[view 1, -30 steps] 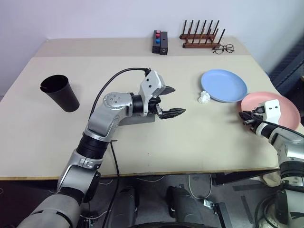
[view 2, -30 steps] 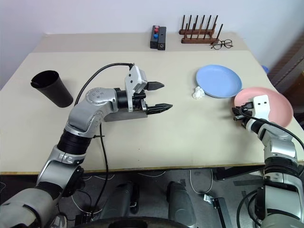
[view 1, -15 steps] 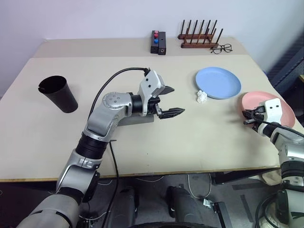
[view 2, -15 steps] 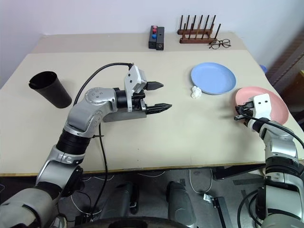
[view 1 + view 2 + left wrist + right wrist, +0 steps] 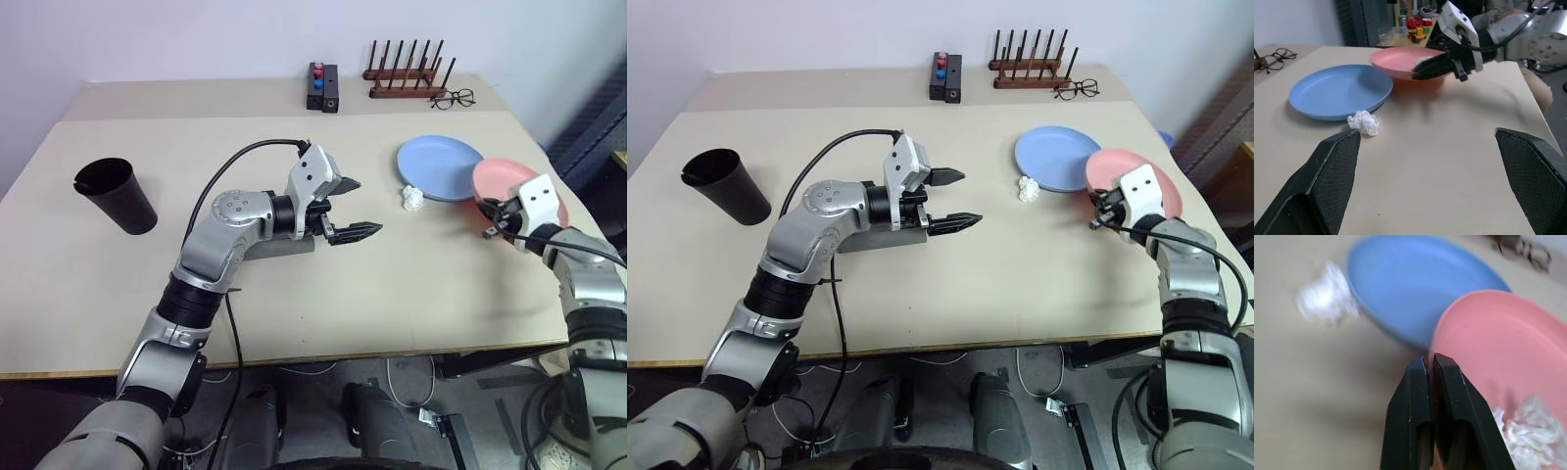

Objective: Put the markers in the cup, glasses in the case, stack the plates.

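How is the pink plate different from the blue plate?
The pink plate is pinched at its rim by the right gripper and lifted off the table; the blue plate lies flat on the table, untouched. The pink plate holds a white crumpled wad; the blue plate is empty. Both are round, shallow and similar in size.

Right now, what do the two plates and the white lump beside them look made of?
Pink plate and blue plate: probably plastic, smooth matte, thin rims, uniform colour. White lump: looks like crumpled tissue or paper, creased and irregular; can't tell which.
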`<action>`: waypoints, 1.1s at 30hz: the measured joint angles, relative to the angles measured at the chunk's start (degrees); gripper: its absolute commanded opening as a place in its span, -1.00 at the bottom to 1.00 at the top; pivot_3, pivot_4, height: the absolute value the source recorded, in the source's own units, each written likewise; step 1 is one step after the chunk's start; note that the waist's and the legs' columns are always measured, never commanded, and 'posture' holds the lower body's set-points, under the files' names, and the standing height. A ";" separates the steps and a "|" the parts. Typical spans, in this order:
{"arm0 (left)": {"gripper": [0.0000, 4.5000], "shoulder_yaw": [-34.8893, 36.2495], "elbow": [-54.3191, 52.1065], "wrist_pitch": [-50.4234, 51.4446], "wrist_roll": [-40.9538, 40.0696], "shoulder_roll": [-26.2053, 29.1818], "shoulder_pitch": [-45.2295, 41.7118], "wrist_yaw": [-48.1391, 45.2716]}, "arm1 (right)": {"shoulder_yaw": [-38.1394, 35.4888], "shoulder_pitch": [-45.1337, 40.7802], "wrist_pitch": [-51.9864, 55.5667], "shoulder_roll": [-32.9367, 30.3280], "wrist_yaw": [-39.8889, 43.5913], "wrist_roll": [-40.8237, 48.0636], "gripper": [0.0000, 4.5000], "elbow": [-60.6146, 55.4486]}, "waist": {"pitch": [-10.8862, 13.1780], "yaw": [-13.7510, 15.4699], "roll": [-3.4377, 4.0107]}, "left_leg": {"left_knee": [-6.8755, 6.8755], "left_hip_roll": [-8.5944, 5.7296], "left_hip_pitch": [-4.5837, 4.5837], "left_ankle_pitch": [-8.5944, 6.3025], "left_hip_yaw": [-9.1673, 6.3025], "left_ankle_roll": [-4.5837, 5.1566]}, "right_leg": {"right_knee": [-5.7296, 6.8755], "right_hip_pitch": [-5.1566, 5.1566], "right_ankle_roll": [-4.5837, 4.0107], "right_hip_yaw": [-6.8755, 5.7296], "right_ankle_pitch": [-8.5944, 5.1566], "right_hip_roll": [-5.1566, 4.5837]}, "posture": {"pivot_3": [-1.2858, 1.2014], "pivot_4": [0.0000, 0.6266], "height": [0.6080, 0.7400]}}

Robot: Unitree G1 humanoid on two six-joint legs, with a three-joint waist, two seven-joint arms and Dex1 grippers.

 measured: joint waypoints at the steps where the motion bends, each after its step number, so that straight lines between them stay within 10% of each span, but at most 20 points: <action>1: 1.00 0.01 -0.30 0.03 0.00 0.07 0.20 0.05 | 0.61 -1.28 -0.72 0.03 0.27 -0.51 -0.98 1.05 | 0.00 0.05 0.00 | -0.01 0.00 -0.01 0.00 0.00 0.00 | -0.01 0.00 0.00 0.00 0.00 0.00 | 0.03 -0.52 1.00; 17: 1.00 0.24 -5.29 2.82 -0.12 1.19 3.05 3.17 | 9.58 -18.50 -11.66 7.61 4.34 -9.23 -0.98 24.72 | 0.02 -0.09 0.02 | -0.04 -0.01 -0.01 0.00 0.00 0.00 | -0.02 0.00 0.02 0.00 0.01 -0.02 | 0.03 -0.52 1.00; 26: 1.00 1.18 -7.74 4.97 -1.26 2.45 5.05 5.34 | 9.82 -21.24 -12.37 8.69 1.51 -10.79 0.77 28.93 | 0.03 -0.21 0.04 | -0.04 -0.01 0.00 0.00 0.00 -0.01 | 0.00 0.00 0.02 0.00 0.02 -0.02 | 0.03 -0.52 1.00; 33: 1.00 1.16 -8.15 5.03 -1.56 2.18 5.18 6.11 | 8.78 -22.64 -14.75 8.75 -1.31 -10.31 0.77 28.85 | 0.04 -0.21 0.05 | -0.05 -0.01 0.00 0.00 0.01 -0.01 | 0.00 0.00 0.02 0.00 0.02 -0.02 | 0.03 -0.52 1.00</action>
